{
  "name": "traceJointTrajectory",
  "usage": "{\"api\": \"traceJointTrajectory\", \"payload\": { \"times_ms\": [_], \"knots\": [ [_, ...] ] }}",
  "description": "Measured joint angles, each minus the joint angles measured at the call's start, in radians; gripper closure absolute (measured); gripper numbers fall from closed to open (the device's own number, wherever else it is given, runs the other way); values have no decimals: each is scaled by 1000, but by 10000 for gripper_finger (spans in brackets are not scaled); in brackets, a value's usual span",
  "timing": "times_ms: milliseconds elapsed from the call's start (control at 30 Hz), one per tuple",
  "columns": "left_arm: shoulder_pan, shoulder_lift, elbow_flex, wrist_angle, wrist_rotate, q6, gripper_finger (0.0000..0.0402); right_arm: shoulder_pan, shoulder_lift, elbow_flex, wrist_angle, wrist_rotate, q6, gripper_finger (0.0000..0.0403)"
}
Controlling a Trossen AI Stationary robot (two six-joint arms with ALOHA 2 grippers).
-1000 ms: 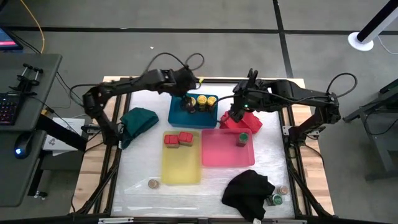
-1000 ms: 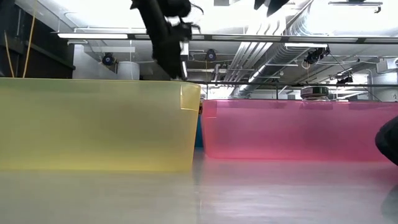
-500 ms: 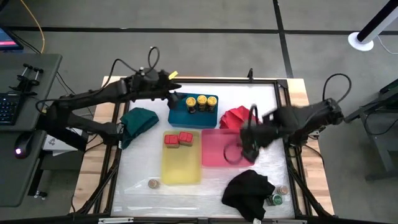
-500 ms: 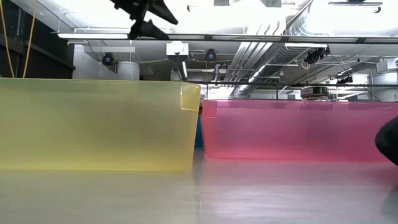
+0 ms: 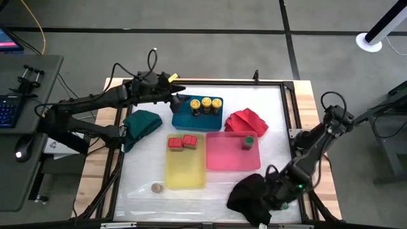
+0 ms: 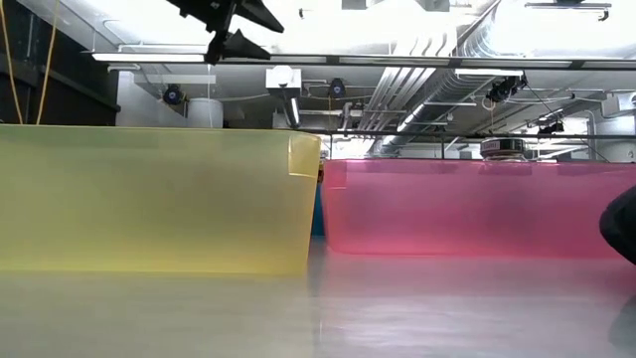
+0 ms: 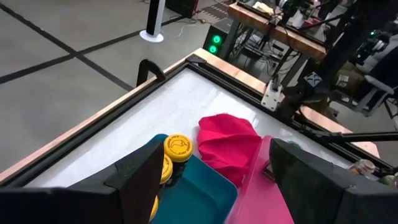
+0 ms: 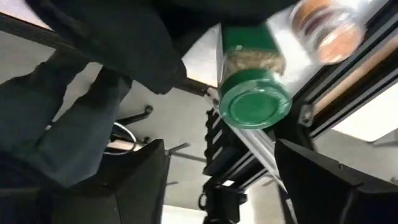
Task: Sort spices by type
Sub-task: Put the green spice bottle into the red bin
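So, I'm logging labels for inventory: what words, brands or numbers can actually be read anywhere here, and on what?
None can be read.
yellow-lidded jars in the blue tray: dark marks on the lids, too small to read.
green-lidded jar in front of the right gripper: no label text shows.
red-lidded jars in the yellow tray: lid marks too small.

Blue tray [image 5: 213,120] at the bench's [image 5: 273,102] far middle, yellow tray [image 5: 186,172] and pink tray [image 5: 224,159] side by side nearer, red cloth [image 5: 247,120], teal cloth [image 5: 141,122], black cloth [image 5: 251,194]
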Motion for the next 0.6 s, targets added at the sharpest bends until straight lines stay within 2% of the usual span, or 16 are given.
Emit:
{"api": "traceJointTrajectory", "payload": {
  "times_ms": [67,200,600],
  "knots": [
    [0,0,0,10,6,0,124,24,0,-42,60,0,57,103],
    [0,0,0,32,7,0,124,45,0,-86,69,4,122,103],
    [0,0,0,32,27,-35,124,45,1,-165,103,8,113,103]
  ]
}}
